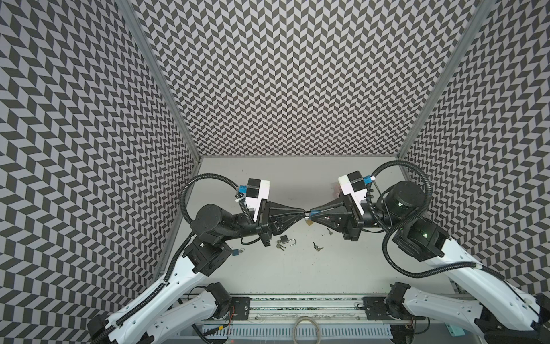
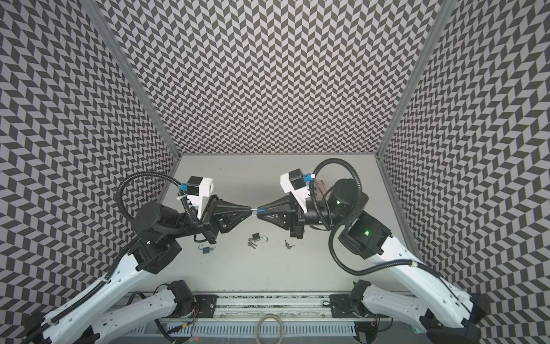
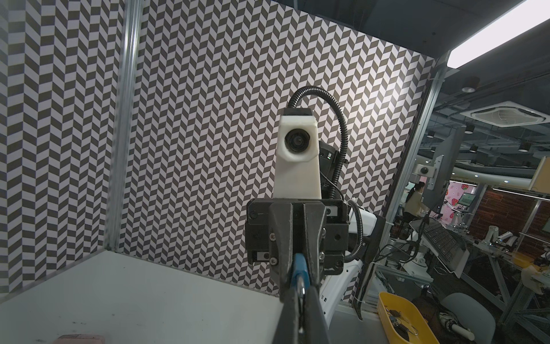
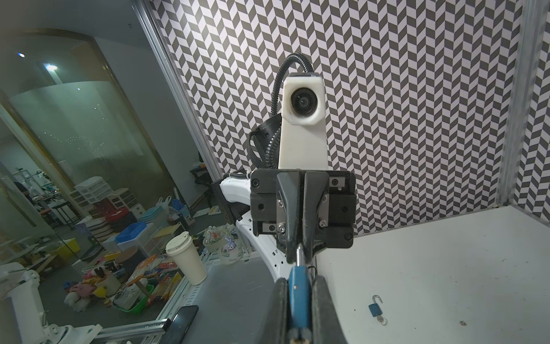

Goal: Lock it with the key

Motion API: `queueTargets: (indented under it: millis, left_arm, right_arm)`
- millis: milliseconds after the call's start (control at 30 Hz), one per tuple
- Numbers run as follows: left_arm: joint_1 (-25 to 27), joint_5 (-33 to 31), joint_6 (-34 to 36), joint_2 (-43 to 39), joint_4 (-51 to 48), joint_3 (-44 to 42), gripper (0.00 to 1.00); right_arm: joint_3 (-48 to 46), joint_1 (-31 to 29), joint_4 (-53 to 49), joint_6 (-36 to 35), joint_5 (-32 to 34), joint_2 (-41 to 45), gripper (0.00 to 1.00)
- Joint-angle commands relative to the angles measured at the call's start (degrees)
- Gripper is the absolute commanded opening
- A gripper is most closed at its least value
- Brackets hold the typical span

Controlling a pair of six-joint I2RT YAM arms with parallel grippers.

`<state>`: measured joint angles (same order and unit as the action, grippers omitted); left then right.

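Both grippers meet tip to tip above the middle of the table. My right gripper [image 1: 312, 212] [image 4: 299, 287] is shut on the body of a blue padlock [image 1: 316, 211] [image 2: 263, 210] [image 4: 299, 292]. Opposite it, my left gripper [image 1: 304, 212] [image 3: 300, 293] is shut on that padlock's silver shackle [image 3: 301, 290] [image 4: 299, 256]. The jaws hide whether the shackle is latched. Loose keys [image 1: 317, 246] [image 2: 289, 244] lie on the table below, and neither gripper holds a key.
An open black padlock [image 1: 286, 239] with keys [image 1: 279, 245] lies below the left gripper. A second blue padlock [image 2: 205, 249] [image 4: 375, 308], shackle open, sits near the left arm. A single key [image 1: 329, 231] and a small brass thing [image 1: 309, 222] lie under the right gripper.
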<state>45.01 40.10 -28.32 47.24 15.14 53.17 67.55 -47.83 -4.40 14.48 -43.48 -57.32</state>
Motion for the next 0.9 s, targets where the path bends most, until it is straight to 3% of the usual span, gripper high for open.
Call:
queueTargets:
  millis: [0, 533, 733, 767, 800, 833, 867]
  left_arm:
    - [0.7, 0.3, 0.8, -0.5, -1.1, 2.0, 0.0]
    - [0.8, 0.1, 1.1, -0.5, -1.9, 2.5, 0.0]
    - [0.9, -0.4, 4.8, 0.0, -6.5, 4.5, 0.0]
    - [3.4, 1.8, 3.7, 3.3, -1.9, 3.2, 0.0]
    - [12.2, 1.2, 3.2, 10.9, 4.7, 2.0, 0.0]
    - [19.4, -1.2, 9.2, 18.4, -2.7, 7.6, 0.0]
    - [20.9, -1.3, 12.0, 21.5, -8.3, 11.3, 0.0]
  right_arm:
    - [1.0, -0.2, 1.5, -0.5, 0.8, 0.7, 0.0]
    - [0.8, -0.2, 1.0, -1.1, 0.7, 0.9, 0.0]
    - [2.5, 0.5, -1.5, -2.5, 3.1, 0.5, 0.0]
    - [4.0, -0.9, 0.8, -1.5, 1.5, -3.0, 0.0]
    - [7.8, -5.0, 1.0, -3.3, 1.9, -8.6, 0.0]
    - [14.7, -7.7, -4.2, -7.4, 2.1, -14.3, 0.0]
    - [21.6, -7.6, -14.2, -11.9, 1.8, -17.7, 0.0]
